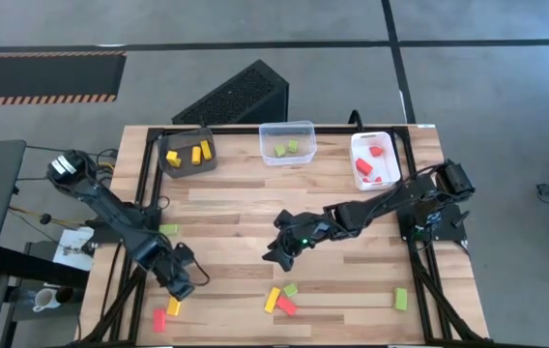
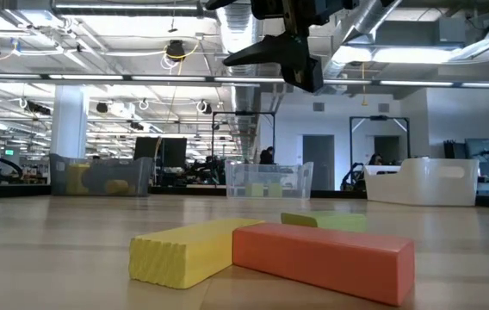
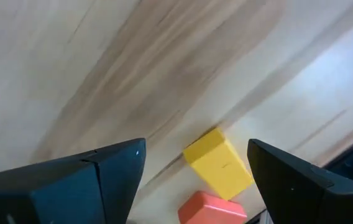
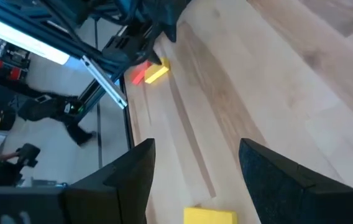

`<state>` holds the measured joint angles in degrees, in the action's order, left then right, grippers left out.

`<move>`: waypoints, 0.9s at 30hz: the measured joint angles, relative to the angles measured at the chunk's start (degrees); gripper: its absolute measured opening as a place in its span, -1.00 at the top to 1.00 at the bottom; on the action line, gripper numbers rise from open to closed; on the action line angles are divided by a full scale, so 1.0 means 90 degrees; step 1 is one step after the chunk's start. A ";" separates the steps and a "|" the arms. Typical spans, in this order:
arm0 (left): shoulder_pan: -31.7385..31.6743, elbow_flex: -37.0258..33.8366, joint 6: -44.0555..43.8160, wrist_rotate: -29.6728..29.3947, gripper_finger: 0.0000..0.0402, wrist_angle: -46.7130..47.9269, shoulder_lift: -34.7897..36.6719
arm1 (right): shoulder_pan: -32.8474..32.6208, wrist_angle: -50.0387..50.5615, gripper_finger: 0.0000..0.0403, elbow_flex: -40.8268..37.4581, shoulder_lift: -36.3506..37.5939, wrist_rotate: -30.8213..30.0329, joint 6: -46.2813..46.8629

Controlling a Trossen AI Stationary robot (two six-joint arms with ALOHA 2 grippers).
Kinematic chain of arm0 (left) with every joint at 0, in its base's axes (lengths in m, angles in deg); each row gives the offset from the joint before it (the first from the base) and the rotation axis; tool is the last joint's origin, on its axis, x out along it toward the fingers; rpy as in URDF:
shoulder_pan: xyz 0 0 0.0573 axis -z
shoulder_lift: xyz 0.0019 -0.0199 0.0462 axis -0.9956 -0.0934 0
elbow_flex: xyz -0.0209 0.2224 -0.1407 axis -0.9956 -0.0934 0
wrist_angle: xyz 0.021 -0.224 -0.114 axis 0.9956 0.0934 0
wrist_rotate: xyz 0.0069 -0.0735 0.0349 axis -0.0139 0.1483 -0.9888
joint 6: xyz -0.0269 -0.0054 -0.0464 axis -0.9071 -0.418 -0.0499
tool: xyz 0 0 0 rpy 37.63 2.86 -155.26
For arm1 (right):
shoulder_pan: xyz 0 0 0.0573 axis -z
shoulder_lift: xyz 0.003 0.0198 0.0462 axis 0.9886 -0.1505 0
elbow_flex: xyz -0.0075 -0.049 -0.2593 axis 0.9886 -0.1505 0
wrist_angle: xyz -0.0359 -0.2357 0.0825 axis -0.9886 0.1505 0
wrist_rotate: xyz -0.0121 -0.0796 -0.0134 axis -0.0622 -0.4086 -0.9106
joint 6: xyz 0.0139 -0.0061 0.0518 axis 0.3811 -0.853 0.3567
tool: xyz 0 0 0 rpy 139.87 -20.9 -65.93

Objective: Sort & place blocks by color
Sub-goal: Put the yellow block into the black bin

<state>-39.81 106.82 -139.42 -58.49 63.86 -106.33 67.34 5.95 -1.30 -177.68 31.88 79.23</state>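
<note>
Nearest the low camera, a yellow block (image 2: 194, 249) and a red block (image 2: 324, 258) lie touching near the tabletop's front edge, with a green block (image 2: 326, 221) just behind. At the front left corner, the left gripper (image 1: 180, 281) hangs with fingers spread wide and empty over another yellow block (image 3: 219, 163) and red block (image 3: 212, 208). Toward the tabletop's middle, the right gripper (image 1: 276, 253) hovers above the wood, likewise wide and empty.

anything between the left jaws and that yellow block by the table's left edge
Nothing. In the left wrist view only bare wood lies between the open left gripper and the yellow block, with a red block touching it; the high view agrees.
</note>
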 joint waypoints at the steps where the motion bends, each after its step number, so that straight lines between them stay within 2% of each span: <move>1: 0.0074 0.0000 -0.0159 0.0114 -0.33 -0.0046 -0.0048 | -0.0006 0.0014 -0.27 0.0000 0.0000 0.0008 -0.0001; 4: 0.0336 0.0000 -0.0646 0.0461 -0.33 -0.0481 -0.0211 | -0.0039 0.0054 -0.27 0.0000 0.0000 0.0007 -0.0003; 10: 0.0778 0.0012 -0.1520 0.0029 -0.33 -0.1566 -0.0693 | -0.0037 0.0094 -0.27 0.0000 0.0000 0.0002 -0.0026; 19: 0.0909 0.0046 -0.1895 -0.0038 -0.32 -0.1760 -0.1224 | 0.0029 0.0150 -0.27 0.0000 0.0000 0.0000 -0.0153; 22: 0.0914 0.0044 -0.1883 -0.0131 -0.23 -0.1694 -0.1218 | 0.0042 0.0155 -0.27 0.0000 0.0000 0.0000 -0.0156; 27: 0.0916 0.0039 -0.1785 -0.0134 0.07 -0.1551 -0.1224 | 0.0042 0.0200 -0.27 0.0000 0.0000 0.0000 -0.0160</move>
<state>-31.56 107.17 -155.48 -59.69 49.89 -117.34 67.72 7.76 -1.30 -177.68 31.88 77.78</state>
